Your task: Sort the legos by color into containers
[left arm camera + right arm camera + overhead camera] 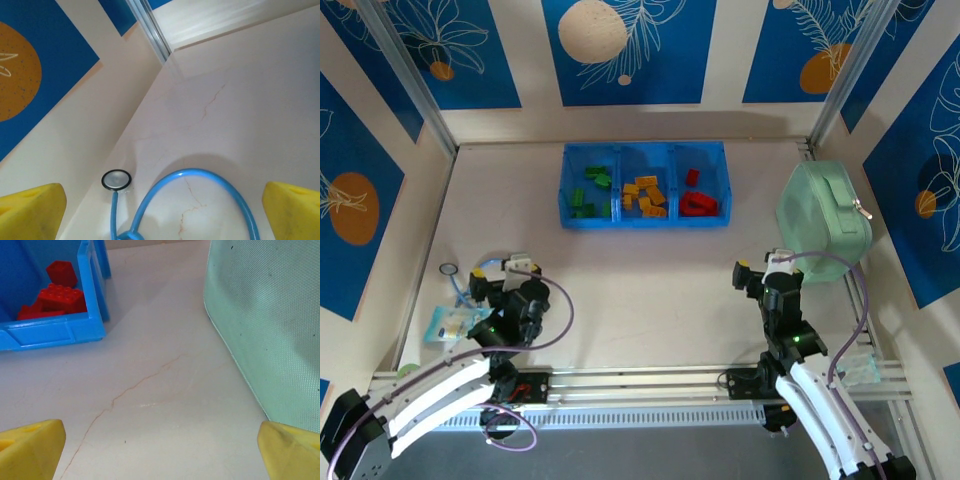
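Studded plastic legos (645,195) sit colour-sorted in the translucent blue square-celled tray (645,222) by the worktop's (640,300) far edge; left jaws and right jaws gape wide, empty

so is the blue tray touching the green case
Apart. The right wrist view shows a strip of table between the blue tray and the green case; the top view shows the same gap.

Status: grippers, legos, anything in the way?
Left gripper, right gripper open, empty. Legos in tray: green left, orange middle, red right. Mint case right of tray, stethoscope by left gripper.
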Available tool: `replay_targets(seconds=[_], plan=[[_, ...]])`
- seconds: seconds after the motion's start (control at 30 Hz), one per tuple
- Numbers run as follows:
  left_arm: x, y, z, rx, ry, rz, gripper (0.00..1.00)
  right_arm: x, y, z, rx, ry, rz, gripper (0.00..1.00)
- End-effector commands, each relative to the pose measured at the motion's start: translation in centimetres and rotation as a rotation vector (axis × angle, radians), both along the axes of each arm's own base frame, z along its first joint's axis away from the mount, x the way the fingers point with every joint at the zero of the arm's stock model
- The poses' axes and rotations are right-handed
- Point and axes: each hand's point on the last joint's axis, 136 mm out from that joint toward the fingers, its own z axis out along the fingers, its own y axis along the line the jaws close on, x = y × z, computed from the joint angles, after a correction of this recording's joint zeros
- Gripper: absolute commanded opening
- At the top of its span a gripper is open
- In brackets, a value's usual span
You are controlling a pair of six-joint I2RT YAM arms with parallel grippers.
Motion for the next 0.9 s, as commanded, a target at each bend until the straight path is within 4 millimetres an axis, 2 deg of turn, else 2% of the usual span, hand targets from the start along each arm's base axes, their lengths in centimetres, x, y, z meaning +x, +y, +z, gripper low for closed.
replay_targets(seconds=[0.0, 0.27, 0.47, 0.87], plan=[[0.0, 0.0, 0.4, -0.010, -0.045, -0.012, 1.00, 0.5, 0.5, 0.9, 0.000, -0.039, 0.025, 0.99], [-0.7, 0.6, 0.5, -0.048, -0.064, -0.014, 1.00, -0.1, -0.4, 0.3, -0.029, 0.018, -0.023, 0.99], [-0.4, 0.5, 0.6, -0.034, -0.072, 0.003, 1.00, 1.1, 0.1, 0.0, -0.015, 0.037, 0.005, 0.99], [-0.6, 1.4, 1.3, -0.056, -0.149, 0.031, 1.00, 4.3, -1.0, 0.0, 0.025, 0.008, -0.029, 0.99]])
